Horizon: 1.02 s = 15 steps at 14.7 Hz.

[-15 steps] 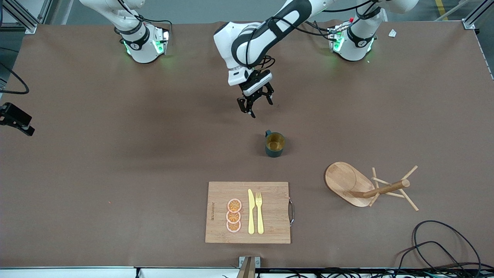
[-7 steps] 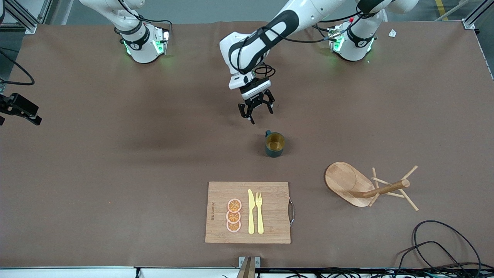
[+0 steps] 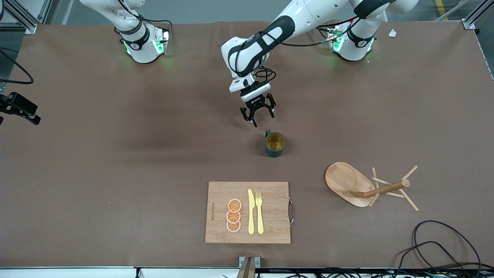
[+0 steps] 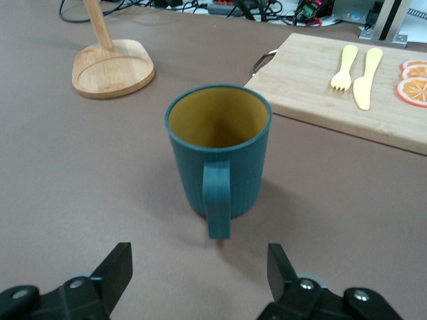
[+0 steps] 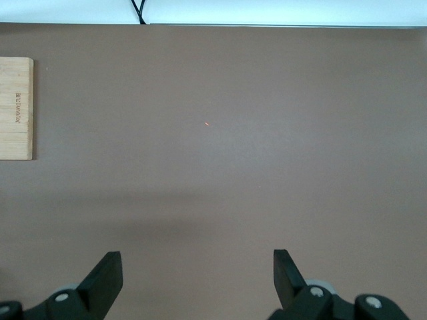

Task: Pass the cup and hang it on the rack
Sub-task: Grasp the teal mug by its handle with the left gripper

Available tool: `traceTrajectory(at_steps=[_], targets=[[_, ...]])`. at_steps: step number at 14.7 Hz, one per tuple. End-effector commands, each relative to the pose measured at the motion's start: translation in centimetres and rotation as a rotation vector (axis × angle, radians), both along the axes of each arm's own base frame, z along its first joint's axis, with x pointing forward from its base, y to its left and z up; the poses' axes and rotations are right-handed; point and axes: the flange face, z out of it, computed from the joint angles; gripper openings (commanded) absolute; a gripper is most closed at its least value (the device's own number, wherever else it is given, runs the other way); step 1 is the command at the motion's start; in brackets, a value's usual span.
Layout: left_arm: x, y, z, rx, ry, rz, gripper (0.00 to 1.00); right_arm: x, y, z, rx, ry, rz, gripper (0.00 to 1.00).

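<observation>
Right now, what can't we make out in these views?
- Right gripper: partly out of the front view; only its open fingertips show in the right wrist view.
- Rack: post and pegs cut off by the left wrist view's edge.
- Cup: handle mostly hidden by the rim, front view.

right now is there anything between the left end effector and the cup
Nothing: in the left wrist view only bare brown table lies between the open left end effector and the cup, whose handle faces it. The front view agrees.
</observation>
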Motion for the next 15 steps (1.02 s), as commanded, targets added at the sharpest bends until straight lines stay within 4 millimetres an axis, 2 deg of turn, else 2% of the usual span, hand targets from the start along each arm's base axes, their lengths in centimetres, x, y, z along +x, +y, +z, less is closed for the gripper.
traceTrajectory(at_steps=[1,7,9,12,13,15], targets=[[1.3,-0.2,-0.4,0.022,-0.027,-0.007,0.81,-0.7,0.1,0.6,0.005,-0.006,-0.002,1.00],[5.0,-1.2,0.4,0.004,-0.046,0.020,0.72,-0.7,0.1,0.6,0.007,-0.006,-0.002,1.00],[5.3,-0.9,0.0,0.009,-0.045,0.021,0.65,-0.7,0.1,0.6,0.005,-0.006,-0.002,1.00],[6.3,-0.1,-1.2,0.029,-0.055,0.019,0.62,-0.7,0.1,0.6,0.005,-0.006,-0.002,1.00],[6.6,0.2,-1.5,0.035,-0.058,0.020,0.58,-0.7,0.1,0.6,0.005,-0.004,0.000,1.00],[6.9,-0.2,-1.1,0.021,-0.062,0.030,0.42,-0.7,0.1,0.6,0.005,-0.004,0.001,1.00]])
